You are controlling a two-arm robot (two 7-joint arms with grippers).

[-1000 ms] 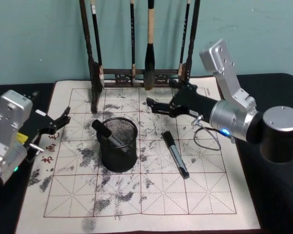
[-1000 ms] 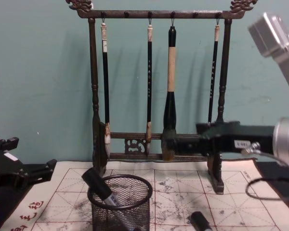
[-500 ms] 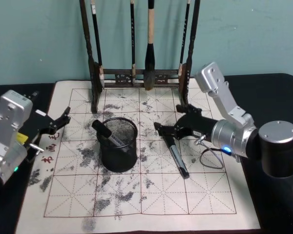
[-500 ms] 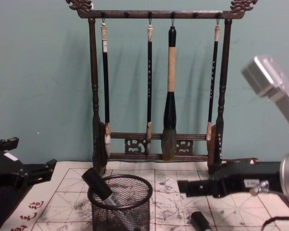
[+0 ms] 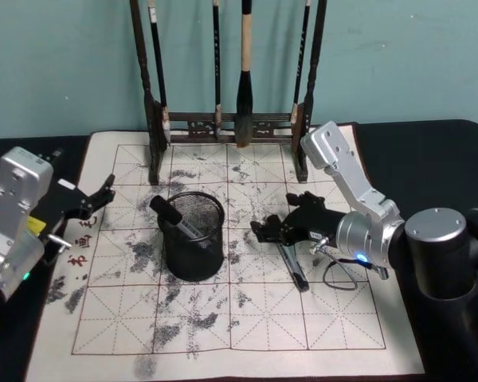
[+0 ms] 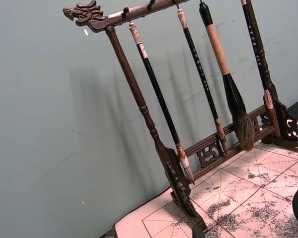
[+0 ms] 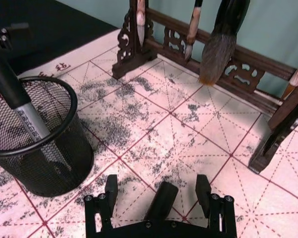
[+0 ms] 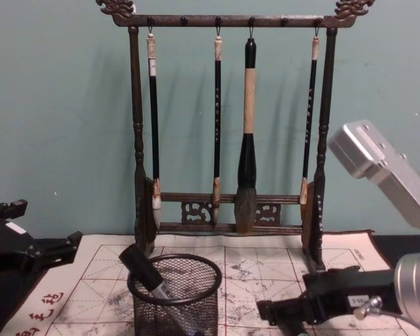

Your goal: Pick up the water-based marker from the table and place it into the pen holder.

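Note:
A black water-based marker (image 5: 294,269) lies on the stained grid mat of the table (image 5: 334,318), right of the pen holder (image 5: 193,237). My right gripper (image 5: 264,231) is low over the marker's far end. It is open, and in the right wrist view one finger (image 7: 111,192) stands on each side of the marker (image 7: 161,202). The pen holder (image 7: 36,145) is a black mesh cup with another black marker (image 5: 169,212) leaning in it. It stands close to the left of the right gripper (image 8: 283,313). My left gripper (image 5: 95,199) rests open at the mat's left edge.
A tall dark wooden brush rack (image 5: 227,119) hung with several brushes stands along the back of the mat, its right foot (image 7: 268,144) close behind the right gripper. A thin cable loop (image 5: 338,274) lies beside the marker. The mat's front edge is clear of objects.
My right gripper has come down and back from in front of the rack to the marker's far end, and its fingers now straddle it. The left arm has not moved.

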